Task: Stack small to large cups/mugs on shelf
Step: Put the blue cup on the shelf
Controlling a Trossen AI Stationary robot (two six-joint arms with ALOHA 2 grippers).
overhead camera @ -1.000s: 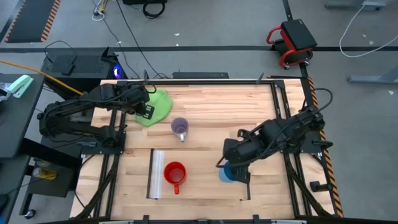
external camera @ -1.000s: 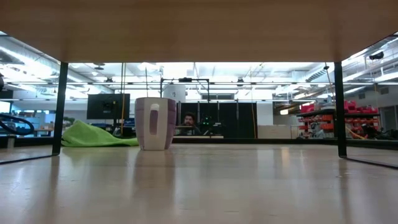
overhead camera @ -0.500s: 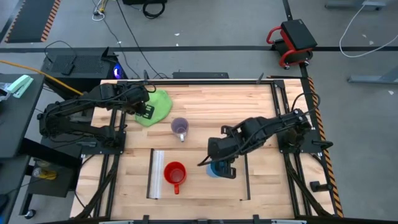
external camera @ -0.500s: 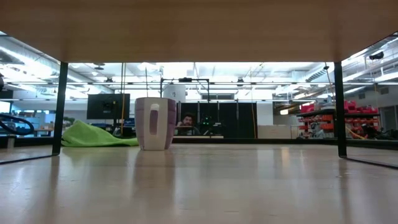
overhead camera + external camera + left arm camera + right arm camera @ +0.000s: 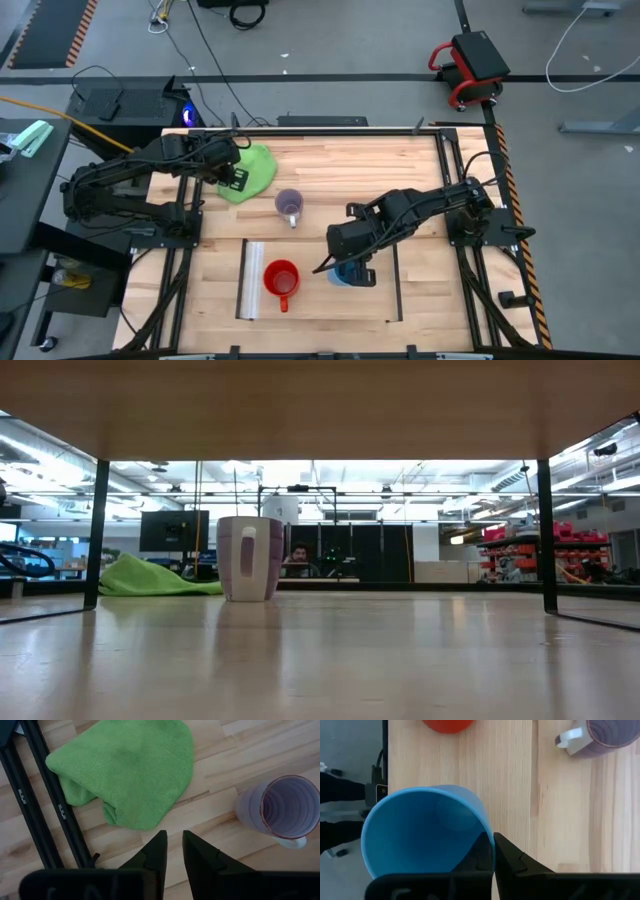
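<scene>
Now: right jaws (image 5: 352,272) grasp blue mug (image 5: 343,274) | red mug (image 5: 281,279) beside | left jaws (image 5: 171,851) nearly clenched

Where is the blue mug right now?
In the high view the blue mug is over the shelf, right of the red mug, its rim pinched by the right hand.

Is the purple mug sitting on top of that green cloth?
No, the purple mug stands on the bare wooden table, apart from the green cloth.
</scene>
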